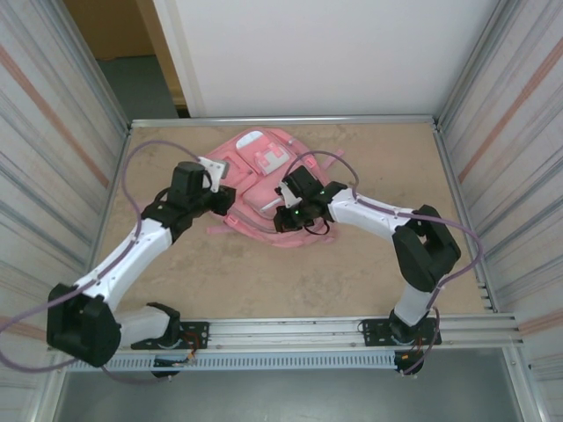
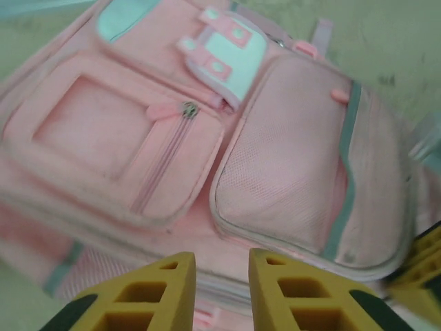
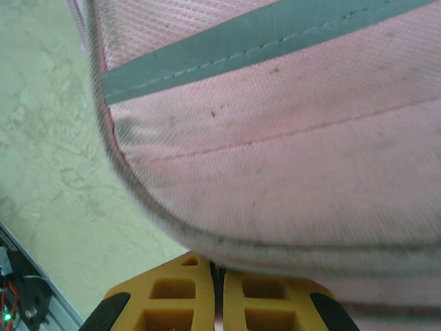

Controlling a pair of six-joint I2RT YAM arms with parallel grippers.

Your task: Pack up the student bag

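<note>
The student bag (image 1: 264, 167) is a pink backpack lying flat, front up, at the back middle of the table. My left gripper (image 1: 224, 200) sits at its left near side. In the left wrist view this gripper (image 2: 222, 265) is open, with nothing between its yellow fingers (image 2: 172, 283), and hovers over the bag's pockets (image 2: 289, 172). My right gripper (image 1: 286, 218) is at the bag's near edge. In the right wrist view it (image 3: 219, 265) is shut, its tips tucked under the bag's rim (image 3: 289, 138) with a thin dark sliver pinched between them.
Bare tabletop (image 1: 264, 272) lies between the bag and the metal rail (image 1: 352, 330) carrying the arm bases. Corrugated walls close in the left and right sides. A yellow finger of the right gripper (image 2: 424, 265) shows at the lower right of the left wrist view.
</note>
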